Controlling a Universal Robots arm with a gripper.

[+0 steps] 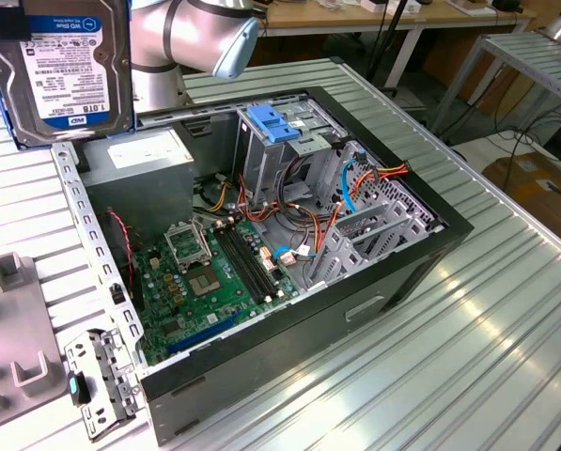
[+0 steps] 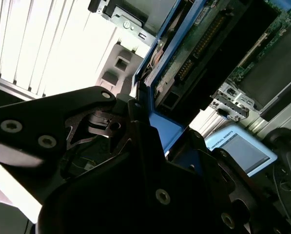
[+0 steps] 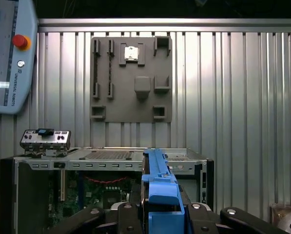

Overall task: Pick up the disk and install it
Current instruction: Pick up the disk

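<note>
Disk [image 1: 59, 66] held aloft at the upper left of the exterior view, label toward the camera. The fingers [image 3: 130, 219] are clenched on its blue side rail [image 3: 160, 192], as both wrist views show. The open computer case [image 1: 402, 282] lies on the table [image 1: 515, 319] at frame centre, with its drive cage [image 1: 299, 160] under the blue latch [image 1: 272, 125]. The pick-up appears complete. The disk is not yet in the case, so installation remains.

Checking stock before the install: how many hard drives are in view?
1: the disk, clamped in the gripper, at the exterior view's top left. The metal cage may hide more.
</note>
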